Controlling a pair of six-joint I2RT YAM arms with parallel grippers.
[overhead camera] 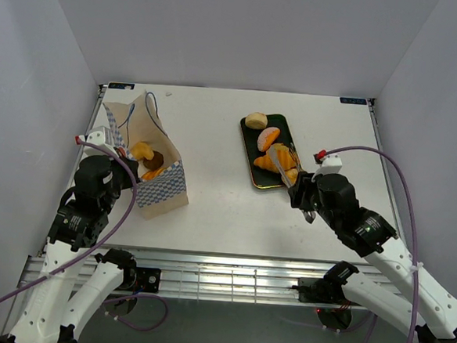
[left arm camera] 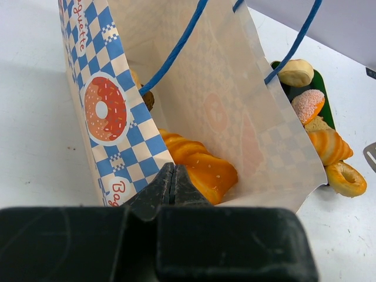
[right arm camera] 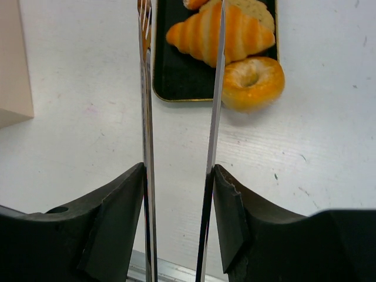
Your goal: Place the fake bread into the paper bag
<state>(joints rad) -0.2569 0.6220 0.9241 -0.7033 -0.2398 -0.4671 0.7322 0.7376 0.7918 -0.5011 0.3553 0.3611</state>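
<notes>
The paper bag (overhead camera: 158, 184) sits at the left with its mouth open; it also fills the left wrist view (left arm camera: 217, 100). Inside lie a twisted orange loaf (left arm camera: 202, 167) and a darker piece (overhead camera: 142, 151). My left gripper (overhead camera: 125, 163) (left arm camera: 172, 176) is shut at the bag's near rim, apparently pinching it. A bun (overhead camera: 256, 120), a frosted piece (overhead camera: 268, 137), a croissant (right arm camera: 220, 32) and a ring-shaped piece (right arm camera: 252, 82) lie on or beside the dark tray (overhead camera: 252, 151). My right gripper (overhead camera: 305, 199) (right arm camera: 179, 176) holds metal tongs (right arm camera: 145, 88), whose open tips reach over the croissant.
The tray (right arm camera: 176, 76) lies at the right middle of the white table, with the ring-shaped piece hanging over its near corner. The bag's blue string handles (left arm camera: 176, 53) arch over its mouth. White walls enclose the table on three sides.
</notes>
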